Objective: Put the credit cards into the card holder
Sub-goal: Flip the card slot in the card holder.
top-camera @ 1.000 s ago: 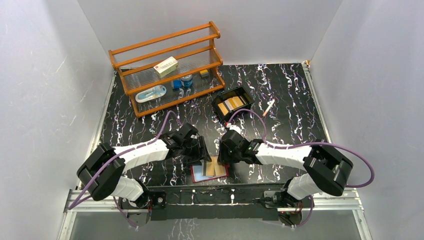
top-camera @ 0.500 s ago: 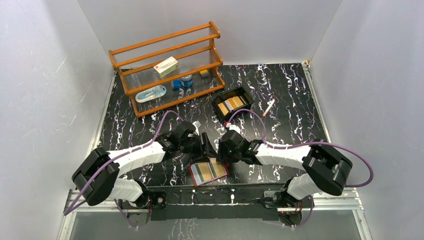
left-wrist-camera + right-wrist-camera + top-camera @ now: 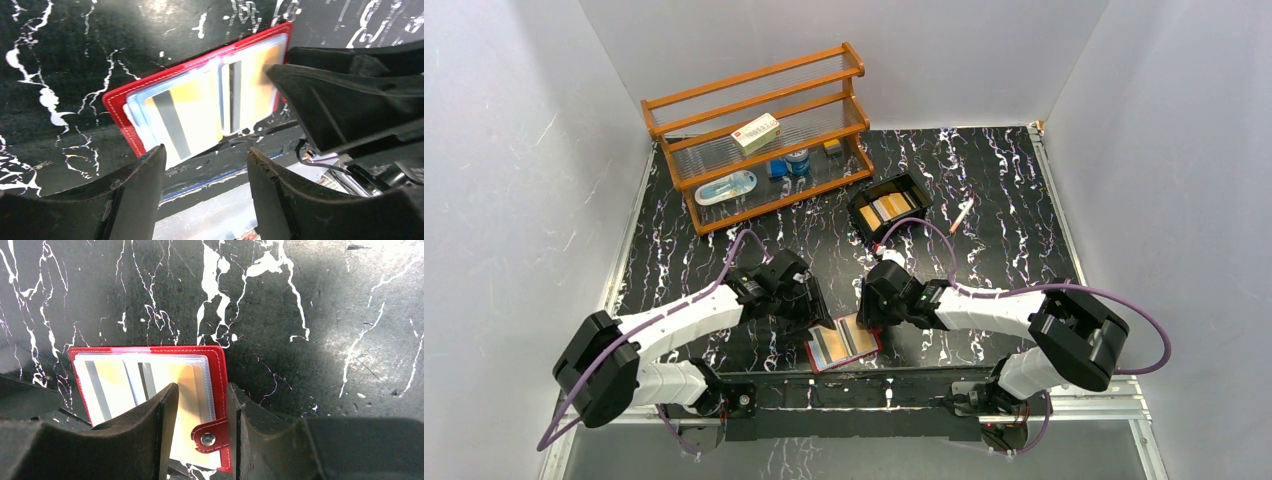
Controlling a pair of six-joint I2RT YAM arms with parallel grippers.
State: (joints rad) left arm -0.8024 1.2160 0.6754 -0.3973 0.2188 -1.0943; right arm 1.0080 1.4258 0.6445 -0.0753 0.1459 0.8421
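The red card holder [image 3: 845, 343] lies open and flat near the table's front edge. Striped cards sit in its clear slots, one on the left [image 3: 186, 114] and one on the right [image 3: 252, 82]. My left gripper [image 3: 814, 312] hovers just left of it, open and empty [image 3: 206, 155]. My right gripper [image 3: 867, 317] is narrowly open. Its fingers straddle the holder's right edge and snap tab [image 3: 210, 438], tips down on it [image 3: 201, 386]. More credit cards [image 3: 890, 206], orange, white and gold, lie in the black tray [image 3: 860, 200].
A wooden rack [image 3: 724, 98] stands at the back left with a cream box [image 3: 756, 132] and small items on its shelves. A pen [image 3: 962, 214] lies right of the tray. The metal front rail [image 3: 884, 385] runs just below the holder.
My left gripper stayed open at the holder and moved a little left. The holder has turned slightly. My right gripper has stayed on the holder's right edge.
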